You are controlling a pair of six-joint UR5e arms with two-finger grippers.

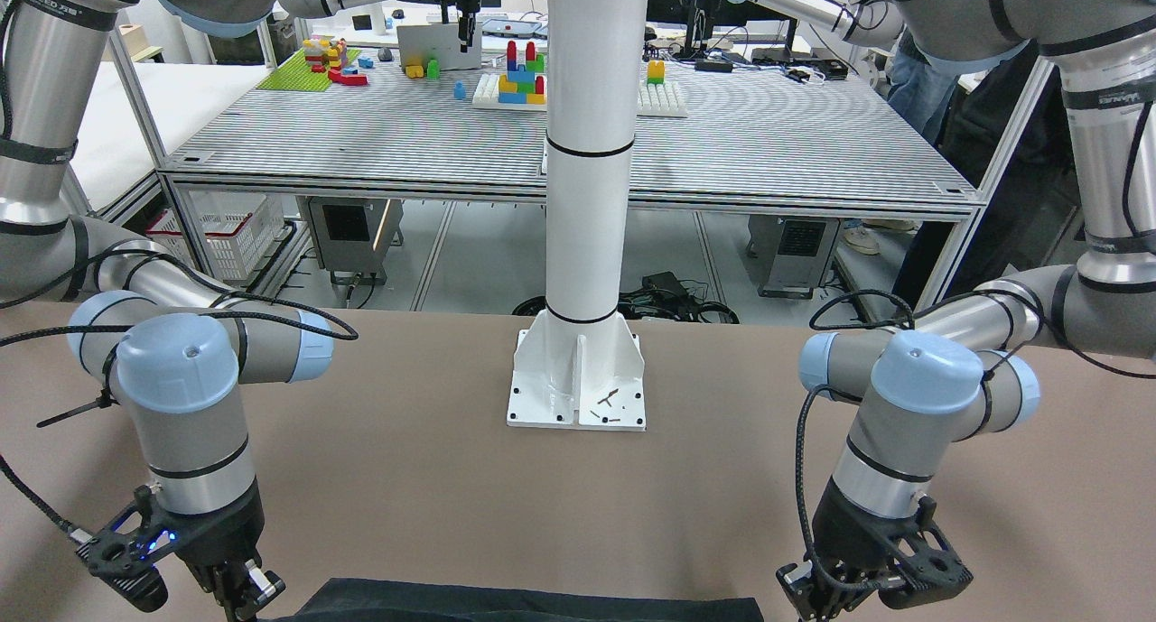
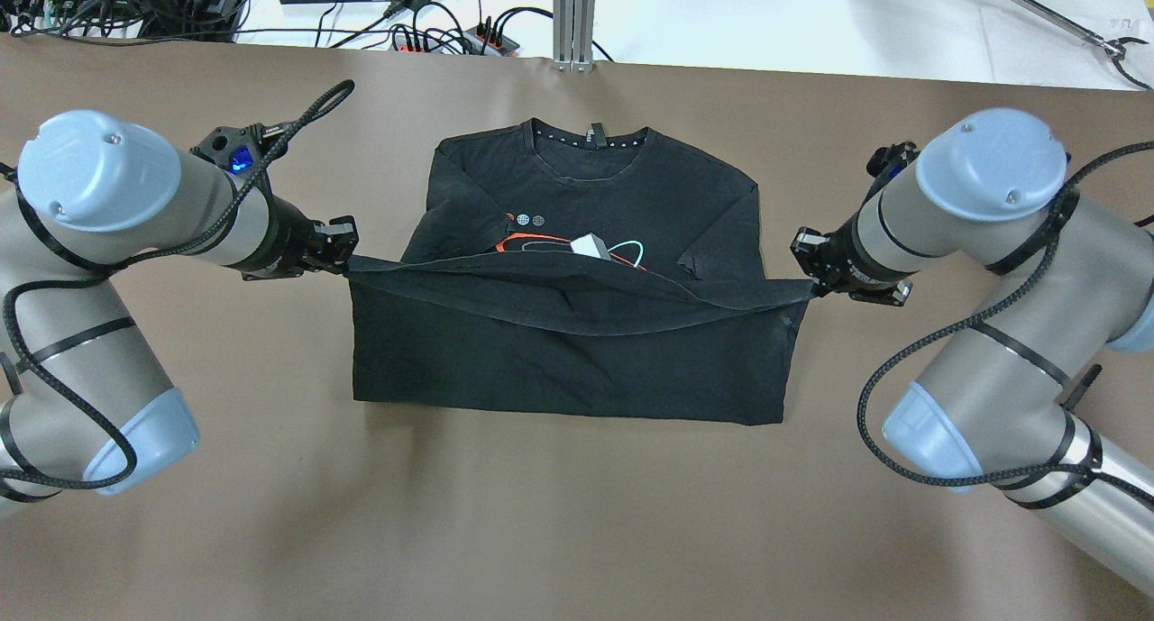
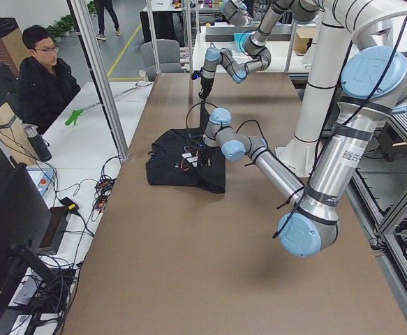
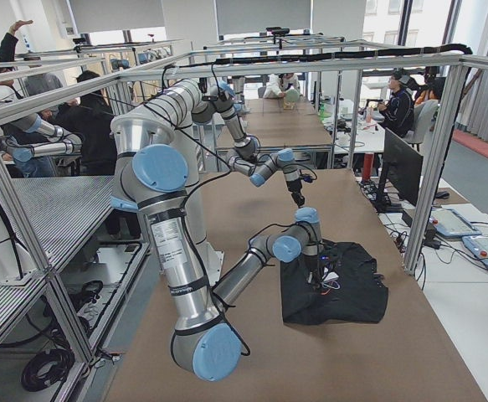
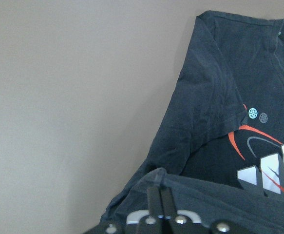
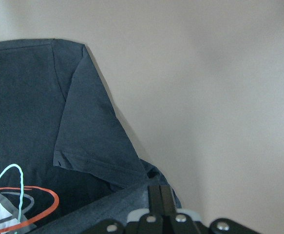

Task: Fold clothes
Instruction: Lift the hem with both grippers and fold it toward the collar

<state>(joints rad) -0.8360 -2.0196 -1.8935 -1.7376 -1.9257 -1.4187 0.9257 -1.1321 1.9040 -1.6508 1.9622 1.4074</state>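
1. Fingers of my left gripper [image 2: 346, 259] are pinched tight on one corner of the black T-shirt [image 2: 577, 369], at its hem [image 2: 613, 331].
2. My right gripper [image 2: 810, 285] is clamped the same way on the opposite hem corner.
3. Both my wrists point down at the brown table [image 2: 577, 513], with one arm on either side of the shirt and each elbow bent outward.
4. Between my two grippers the hem runs as a raised, slightly sagging line across the shirt's middle.
5. The shirt lies centred between my arms, with its neckline [image 2: 588, 141] on the side far from my base. Its lower part is doubled up toward the chest print [image 2: 577, 242].
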